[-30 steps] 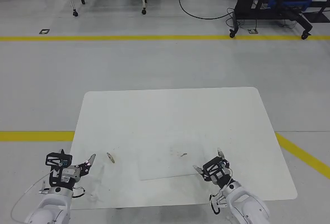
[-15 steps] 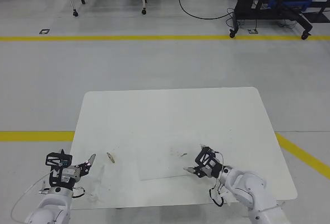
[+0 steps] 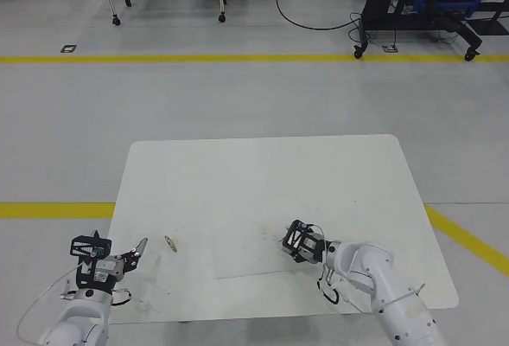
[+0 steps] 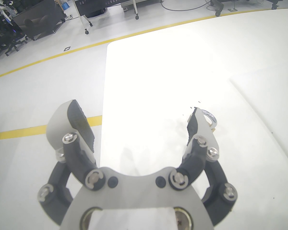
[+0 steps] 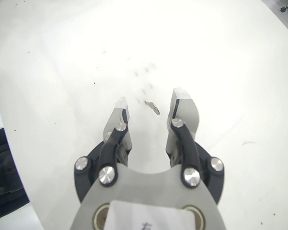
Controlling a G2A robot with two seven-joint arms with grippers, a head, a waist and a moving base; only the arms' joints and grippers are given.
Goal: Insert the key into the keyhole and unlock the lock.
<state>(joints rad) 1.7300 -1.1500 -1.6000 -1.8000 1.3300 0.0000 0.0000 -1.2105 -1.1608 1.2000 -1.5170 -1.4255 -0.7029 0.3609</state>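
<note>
A white desk (image 3: 237,173) seen from above, with one robot arm at each near corner.

The key (image 5: 152,107), small and silver, lies flat on the desk near the middle, slightly toward the near side. The right arm (image 3: 366,268) is by far the nearer to it. The right jaws stand open with the key seen in the gap between them, a little back from the tips and gripped by neither side. The key's long axis runs on a slant across that gap: it is not in line with the jaws and not square across them. Whether the tips touch the desk cannot be told.

The lock (image 3: 170,243), also small and metal, lies on the near left of the desk, well apart from the key. It sits just beside the left arm (image 3: 85,298). The left jaws are wide open and empty, poised over the desk's left edge. In the left wrist view the lock (image 4: 211,118) peeks out from behind one side of the jaws, with its shackle loop showing.

Judgement: the pickup of the key is the step in hand. Because the key sits slanted, closing the jaws will probably catch it at an angle or turn it. The key is thin and flat on the desk, so the tips need to be right down at the surface to grip it.
</note>
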